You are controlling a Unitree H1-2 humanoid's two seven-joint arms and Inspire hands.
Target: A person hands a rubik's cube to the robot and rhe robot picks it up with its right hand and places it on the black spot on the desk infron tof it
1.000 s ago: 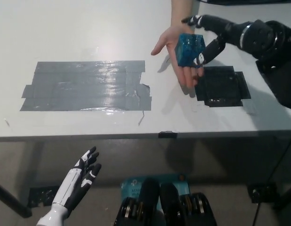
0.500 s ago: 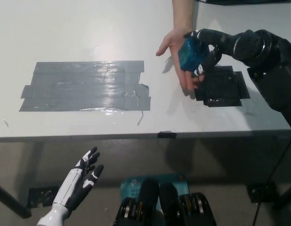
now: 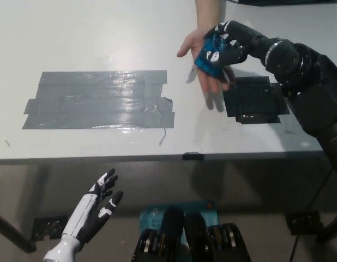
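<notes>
A blue rubik's cube lies tilted on a person's open palm above the white desk. My black right hand reaches in from the right and wraps its fingers over the cube's top and sides, closed on it while it still rests on the palm. The black square spot lies on the desk just to the right of and below the palm. My white left hand hangs open below the desk's front edge at the lower left.
A wide patch of grey tape covers the desk's left-middle area. The desk's front edge runs across the picture, with a small dark clip at its middle. A person's forearm comes in from the top.
My right hand has closed in from beside the cube to over it, fingers now curled around it. The cube has tipped and shifted slightly left and up on the palm.
</notes>
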